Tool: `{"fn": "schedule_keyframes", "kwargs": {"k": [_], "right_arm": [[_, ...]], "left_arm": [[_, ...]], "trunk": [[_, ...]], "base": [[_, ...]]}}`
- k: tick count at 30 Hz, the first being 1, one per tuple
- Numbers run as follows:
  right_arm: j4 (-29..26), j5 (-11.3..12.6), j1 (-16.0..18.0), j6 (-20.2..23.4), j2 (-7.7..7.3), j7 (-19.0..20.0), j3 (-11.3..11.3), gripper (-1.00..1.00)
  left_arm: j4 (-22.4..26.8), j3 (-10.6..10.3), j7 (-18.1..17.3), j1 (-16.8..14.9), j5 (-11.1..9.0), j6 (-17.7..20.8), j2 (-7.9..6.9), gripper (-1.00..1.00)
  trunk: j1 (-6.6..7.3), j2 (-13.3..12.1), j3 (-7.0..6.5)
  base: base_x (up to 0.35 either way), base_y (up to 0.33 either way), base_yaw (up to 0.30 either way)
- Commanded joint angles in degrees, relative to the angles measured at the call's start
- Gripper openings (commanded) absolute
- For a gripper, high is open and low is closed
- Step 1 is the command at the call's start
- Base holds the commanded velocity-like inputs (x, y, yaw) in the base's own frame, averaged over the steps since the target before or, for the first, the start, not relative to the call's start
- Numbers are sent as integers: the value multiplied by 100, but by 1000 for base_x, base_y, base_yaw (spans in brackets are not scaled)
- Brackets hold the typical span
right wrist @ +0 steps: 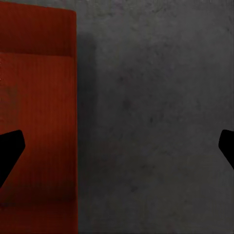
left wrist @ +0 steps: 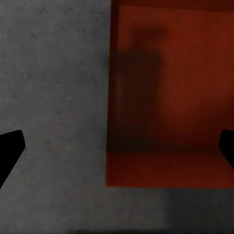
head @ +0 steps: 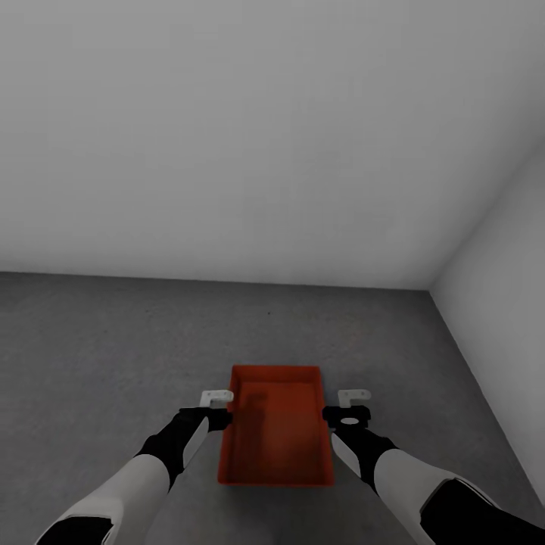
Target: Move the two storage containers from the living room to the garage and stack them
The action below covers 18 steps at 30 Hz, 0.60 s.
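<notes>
Both grippers, left (head: 217,400) and right (head: 353,399), hang open beside the orange-red rectangular lidless bin (head: 276,435) resting on grey concrete garage floor (head: 113,341); stacking its twin remains.

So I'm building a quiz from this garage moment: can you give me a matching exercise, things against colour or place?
Things:
1. storage container
2. floor
3. wall
4. left gripper

Descriptions:
A. plain white
B. orange-red, lying between the two grippers
C. mottled dark grey
D. open, straddling the container's long side wall

Pairs: 1-B, 2-C, 3-A, 4-D
</notes>
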<state>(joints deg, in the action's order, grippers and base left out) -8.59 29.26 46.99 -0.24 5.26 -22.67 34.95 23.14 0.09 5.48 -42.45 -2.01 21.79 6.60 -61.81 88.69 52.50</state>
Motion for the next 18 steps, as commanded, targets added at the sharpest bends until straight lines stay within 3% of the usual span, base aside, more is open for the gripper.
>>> {"fn": "schedule_keyframes", "kwargs": {"k": [1,15,18], "right_arm": [[-2,54,3,-2,0,-27,48,100],[-2,54,2,-2,-1,-27,47,100],[-2,54,2,-2,1,-27,47,100]], "left_arm": [[9,0,24,0,-21,30,1,100],[16,0,8,0,-22,27,-1,100],[20,0,6,0,-26,27,5,100]], "trunk": [[23,-40,-15],[330,-601,-266],[330,-601,-266]], "base": [[0,0,0],[0,0,0],[0,0,0]]}}
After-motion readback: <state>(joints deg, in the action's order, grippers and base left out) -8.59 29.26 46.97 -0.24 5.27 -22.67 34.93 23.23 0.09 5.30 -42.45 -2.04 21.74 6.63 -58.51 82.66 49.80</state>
